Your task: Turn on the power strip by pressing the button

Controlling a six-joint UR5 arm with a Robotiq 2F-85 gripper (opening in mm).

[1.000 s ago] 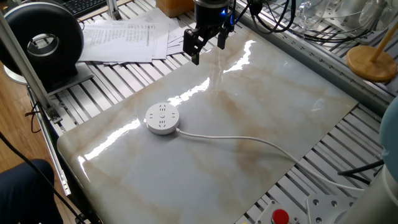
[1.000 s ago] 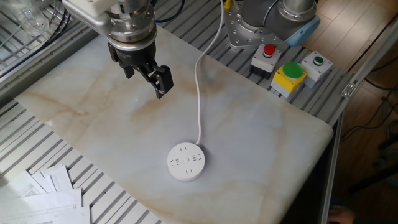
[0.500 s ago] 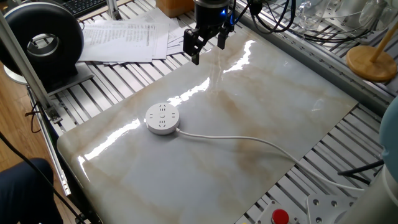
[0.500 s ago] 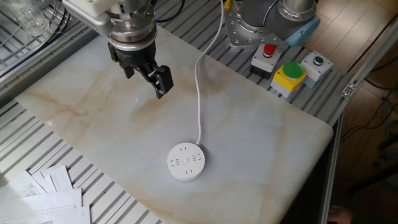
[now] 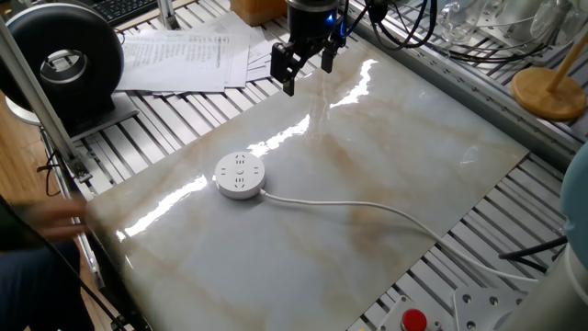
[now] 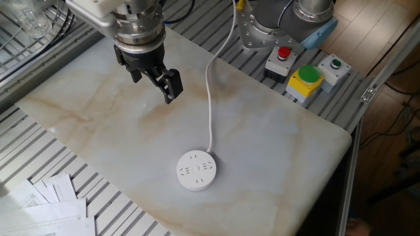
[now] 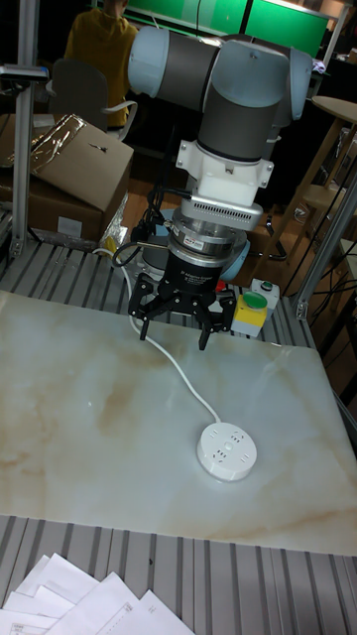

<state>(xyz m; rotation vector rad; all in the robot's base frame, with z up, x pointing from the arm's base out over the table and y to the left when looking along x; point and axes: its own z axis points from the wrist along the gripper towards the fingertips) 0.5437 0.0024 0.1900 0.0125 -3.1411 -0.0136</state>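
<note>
**One fixed view.** Beyond the power strip (image 5: pixel 240 175), up and to its right, the gripper (image 5: pixel 308 75) hangs over the far edge of the marble slab (image 5: pixel 413 165), well apart from the strip. The strip lies flat on the slab's near-left part. Its white cord (image 5: pixel 349 206) leaves the right side and trails off toward the slab's near-right edge. Two dark fingers show with a gap between them.

**The other fixed view.** The gripper (image 6: pixel 154 82) is up and to the left of the power strip (image 6: pixel 196 170), raised and nowhere near touching it. The cord (image 6: pixel 210 98) runs straight away from the strip and passes just to the right of the gripper. Socket slots on the top face are readable. I cannot tell which mark is the button.

**Tall fixed view.** The gripper (image 7: pixel 173 337) is behind the power strip (image 7: pixel 227 450) and to its left. The jaws stand apart, with bare slab visible between them and nothing held. The cord (image 7: pixel 183 377) curves back from the strip to beneath the gripper.

**Judgement.**
- Step in hand: pre-approach, with nothing pressed yet.
- Next move: carry the gripper across until one fingertip is above the button, then descend vertically for a short, firm push.
- The button must be located before descending.
- Closing the jaws first might give a stiffer tip.
- Risk: the strip looks light and unfixed, so an off-centre push could slide or tip it.
</note>
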